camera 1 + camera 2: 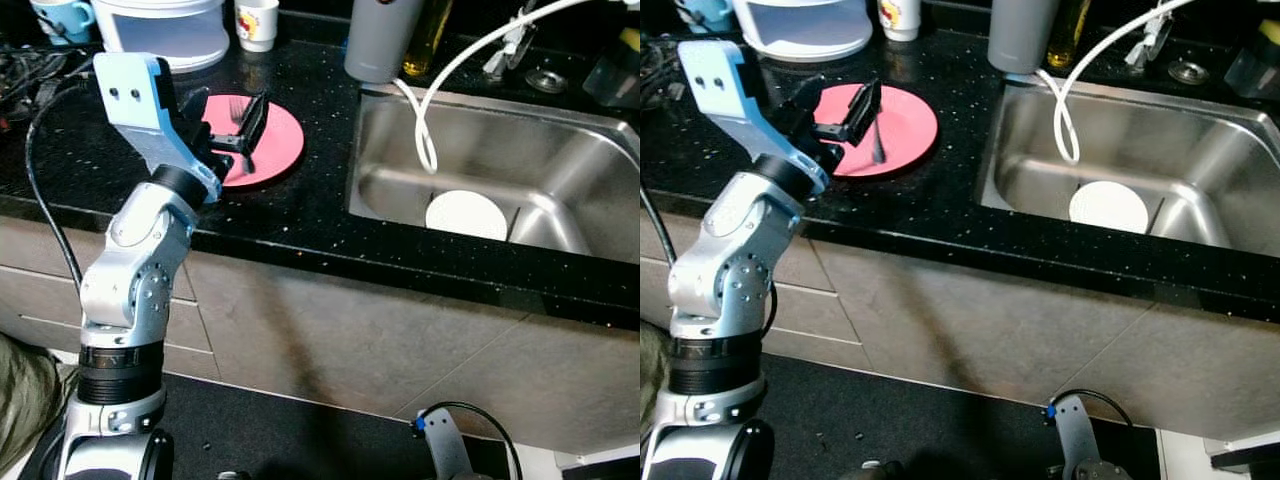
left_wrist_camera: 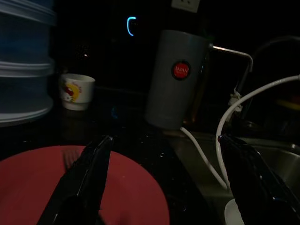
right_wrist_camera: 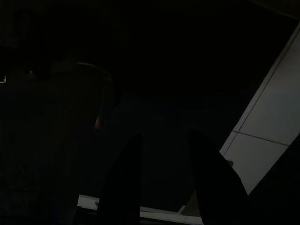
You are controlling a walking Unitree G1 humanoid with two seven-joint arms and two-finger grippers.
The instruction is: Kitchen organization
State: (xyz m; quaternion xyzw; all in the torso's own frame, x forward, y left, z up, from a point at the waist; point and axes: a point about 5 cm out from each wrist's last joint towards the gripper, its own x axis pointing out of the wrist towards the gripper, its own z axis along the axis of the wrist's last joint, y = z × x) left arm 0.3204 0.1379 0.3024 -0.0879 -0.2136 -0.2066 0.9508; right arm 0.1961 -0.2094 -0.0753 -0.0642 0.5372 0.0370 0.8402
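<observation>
The right gripper (image 3: pixel 161 178) hangs idle low by the floor, its fingers parted with nothing between them; the left gripper (image 2: pixel 164 183) hovers over the pink plate (image 1: pixel 272 150) on the black counter (image 1: pixel 300 215), fingers spread wide and empty; a fork (image 1: pixel 878 140) lies on that plate; farther right, a white plate (image 1: pixel 466 214) sits in the sink (image 1: pixel 560 150); beyond stand a grey tumbler (image 2: pixel 174 77) and a small mug (image 2: pixel 76 91).

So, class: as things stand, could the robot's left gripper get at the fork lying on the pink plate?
Probably yes. The left gripper hovers open just over the pink plate, the fork lies partly behind one finger in the wrist view, and nothing stands between them.
</observation>
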